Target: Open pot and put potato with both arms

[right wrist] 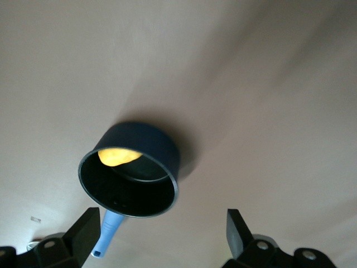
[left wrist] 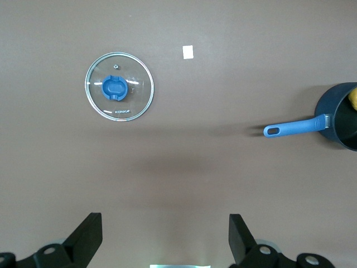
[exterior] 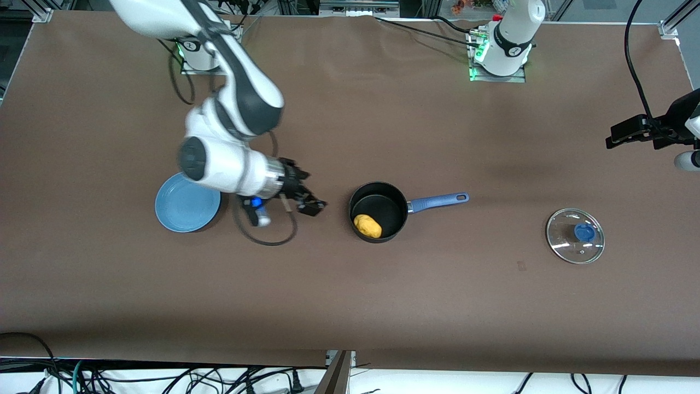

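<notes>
a robotics lab: two arm bases (exterior: 506,52) bolted to a brown-covered table (exterior: 350,306), aluminium framing (exterior: 675,16) at its corners, loose cables (exterior: 219,380) below.

A brown cloth covers the bench (exterior: 350,306) from edge to edge, lightly creased. Aluminium frame posts (exterior: 41,11) stand at its corners along the edge where the bases are mounted. Below the bench edge nearest the front camera, a tangle of black cables (exterior: 164,380) lies on a pale floor (exterior: 465,383).
</notes>
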Robot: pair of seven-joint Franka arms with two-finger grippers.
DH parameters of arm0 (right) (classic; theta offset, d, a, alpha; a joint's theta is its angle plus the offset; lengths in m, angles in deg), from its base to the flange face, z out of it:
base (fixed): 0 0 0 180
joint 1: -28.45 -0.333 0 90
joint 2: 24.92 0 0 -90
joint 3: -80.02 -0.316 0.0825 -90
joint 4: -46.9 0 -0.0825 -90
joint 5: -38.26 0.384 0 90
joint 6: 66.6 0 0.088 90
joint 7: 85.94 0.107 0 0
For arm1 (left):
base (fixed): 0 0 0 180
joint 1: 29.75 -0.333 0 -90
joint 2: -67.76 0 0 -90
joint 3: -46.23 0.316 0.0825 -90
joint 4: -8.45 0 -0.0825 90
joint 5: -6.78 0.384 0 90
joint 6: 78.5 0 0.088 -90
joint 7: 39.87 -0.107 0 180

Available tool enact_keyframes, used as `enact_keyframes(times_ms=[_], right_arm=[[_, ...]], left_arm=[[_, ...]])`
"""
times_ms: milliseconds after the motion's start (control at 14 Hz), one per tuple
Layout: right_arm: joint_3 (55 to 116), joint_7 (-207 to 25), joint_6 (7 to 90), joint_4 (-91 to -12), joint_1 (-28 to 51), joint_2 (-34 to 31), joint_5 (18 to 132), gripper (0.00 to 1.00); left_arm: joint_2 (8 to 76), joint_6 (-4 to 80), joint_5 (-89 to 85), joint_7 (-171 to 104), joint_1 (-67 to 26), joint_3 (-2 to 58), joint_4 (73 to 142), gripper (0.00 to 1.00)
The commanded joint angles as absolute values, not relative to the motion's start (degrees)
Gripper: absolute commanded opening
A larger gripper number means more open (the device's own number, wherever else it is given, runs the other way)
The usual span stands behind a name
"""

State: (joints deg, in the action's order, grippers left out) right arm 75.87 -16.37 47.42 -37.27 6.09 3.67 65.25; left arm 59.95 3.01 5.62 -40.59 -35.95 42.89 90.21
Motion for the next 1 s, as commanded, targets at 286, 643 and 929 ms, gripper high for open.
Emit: enact_keyframes(times_ms=[286, 643, 929], right_arm=[[90.8, -43.6, 25.0, -44.1, 5.5, -15.9, 54.8, 1.0], [93.5, -58.4, 19.2, -50.0, 5.5, -27.3, 42.9, 1.0], [93.6, -70.9, 19.0, -49.5, 5.5, -28.7, 39.9, 1.0]], left_arm=[[59.3, 1.7, 4.8, -40.2, -36.1, 43.2, 88.6, 1.0], [59.2, 1.7, 4.8, -40.2, -36.2, 43.3, 88.5, 1.0], [59.2, 1.7, 4.8, -40.2, -35.9, 43.4, 88.5, 1.0]])
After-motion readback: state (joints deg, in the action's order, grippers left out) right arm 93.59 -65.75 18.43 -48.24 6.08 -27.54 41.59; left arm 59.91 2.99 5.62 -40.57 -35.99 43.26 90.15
